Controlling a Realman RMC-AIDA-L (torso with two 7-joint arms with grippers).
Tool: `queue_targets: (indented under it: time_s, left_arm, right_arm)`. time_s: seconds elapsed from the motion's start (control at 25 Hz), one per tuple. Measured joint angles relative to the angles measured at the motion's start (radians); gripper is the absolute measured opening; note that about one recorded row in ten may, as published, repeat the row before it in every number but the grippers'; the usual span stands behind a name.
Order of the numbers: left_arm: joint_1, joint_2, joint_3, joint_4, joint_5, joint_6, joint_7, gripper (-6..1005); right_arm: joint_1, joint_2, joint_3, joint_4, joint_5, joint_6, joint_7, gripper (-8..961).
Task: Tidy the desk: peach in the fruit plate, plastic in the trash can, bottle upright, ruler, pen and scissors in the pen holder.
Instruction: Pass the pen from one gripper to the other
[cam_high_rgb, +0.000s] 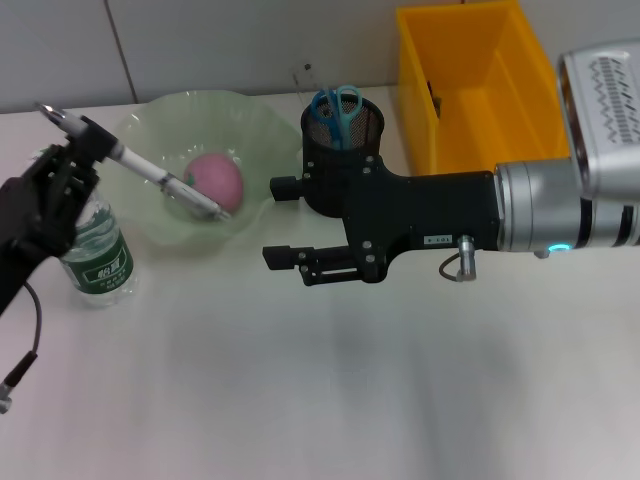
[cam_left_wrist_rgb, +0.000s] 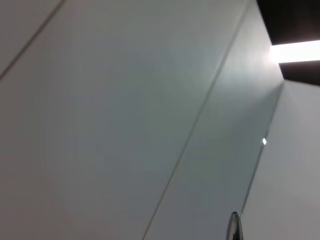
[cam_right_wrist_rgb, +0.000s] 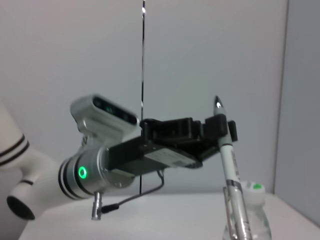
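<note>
My left gripper (cam_high_rgb: 82, 142) is shut on a white pen (cam_high_rgb: 150, 172), held slanted in the air above the upright bottle (cam_high_rgb: 97, 252) and the plate's left rim. The right wrist view shows that pen (cam_right_wrist_rgb: 228, 162) gripped near its tip, with the bottle's cap (cam_right_wrist_rgb: 255, 190) below. A pink peach (cam_high_rgb: 216, 177) lies in the green fruit plate (cam_high_rgb: 255, 125). The black mesh pen holder (cam_high_rgb: 352, 141) holds blue scissors (cam_high_rgb: 336, 104) and a thin metal strip (cam_high_rgb: 303, 79), perhaps the ruler. My right gripper (cam_high_rgb: 279, 220) hangs open beside the holder, with nothing in it. The bottle is plastic.
A yellow bin (cam_high_rgb: 478, 140) stands at the back right, behind my right arm. The white desk (cam_high_rgb: 300, 400) stretches forward to its near edge. The left wrist view shows only wall, ceiling with a bright light, and the pen's tip (cam_left_wrist_rgb: 234, 227).
</note>
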Motion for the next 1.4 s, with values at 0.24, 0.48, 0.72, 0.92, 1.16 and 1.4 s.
queue_targets:
  time_s: [0.24,0.48,0.72,0.92,1.16,1.4]
  left_arm:
    - [0.006,0.004,-0.064,-0.001,0.0,0.011,-0.179,146]
    - [0.008,0.004,-0.101,-0.001,0.0,0.021,-0.331,146]
    - [0.009,0.0,-0.131,-0.019,-0.001,0.02,-0.421,145]
    - [0.007,0.0,-0.135,-0.042,-0.001,0.014,-0.461,146]
    - [0.003,-0.001,-0.135,-0.065,0.0,0.016,-0.468,146]
    - [0.002,-0.003,-0.135,-0.088,0.0,0.015,-0.468,146]
  right_arm:
    - [-0.012,-0.001,0.005,0.066,0.098,-0.032,-0.116,695]
    - [-0.009,0.005,-0.003,0.133,0.184,-0.052,-0.256,695]
    - [0.026,0.008,-0.011,0.23,0.267,-0.073,-0.39,695]
    - [0.05,0.01,-0.066,0.274,0.323,-0.067,-0.493,695]
    - [0.043,0.012,-0.201,0.299,0.461,-0.017,-0.693,695]
    - [0.039,0.012,-0.346,0.357,0.635,0.027,-0.949,696]
